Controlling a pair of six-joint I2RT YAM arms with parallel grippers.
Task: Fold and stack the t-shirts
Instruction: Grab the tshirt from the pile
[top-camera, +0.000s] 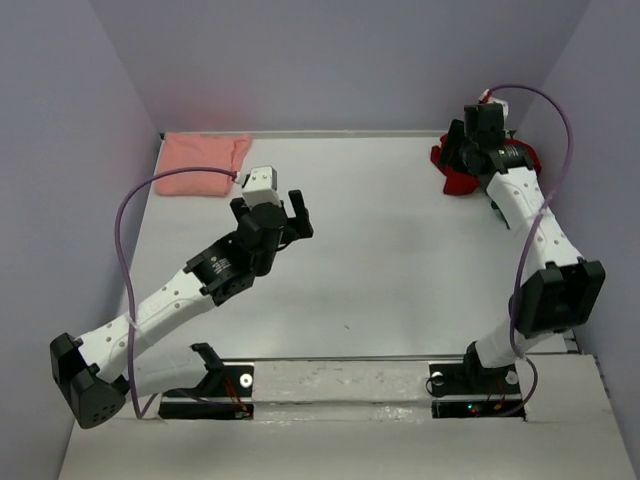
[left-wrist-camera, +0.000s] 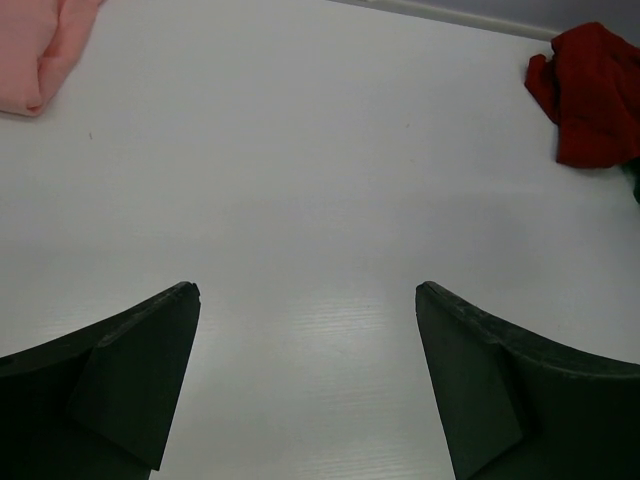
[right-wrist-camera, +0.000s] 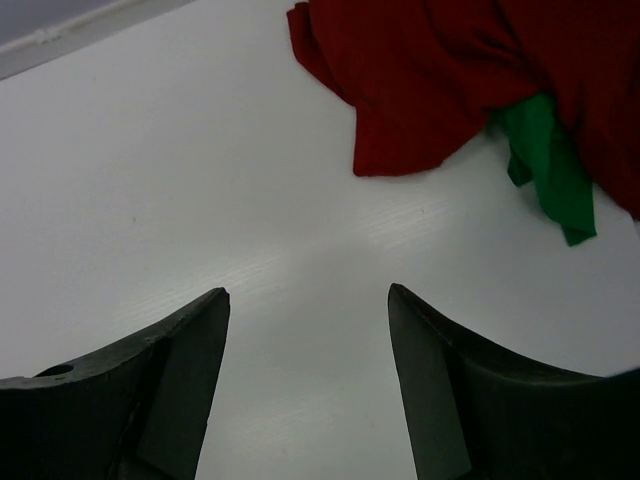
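step: right gripper (right-wrist-camera: 307, 290) by dark red t-shirt (right-wrist-camera: 430, 80) | jaws: apart, empty; left gripper (left-wrist-camera: 307, 287) too | next: likely pinch its edge

I see the pink shirt (top-camera: 205, 163) folded into a tidy block, flat in the far left corner of the tabletop (top-camera: 400, 260). The red shirt (right-wrist-camera: 430, 70) lies crumpled in a loose heap at the far right corner. The green shirt (right-wrist-camera: 550, 160) is bunched beneath it, with only a strip poking out from under the red cloth.
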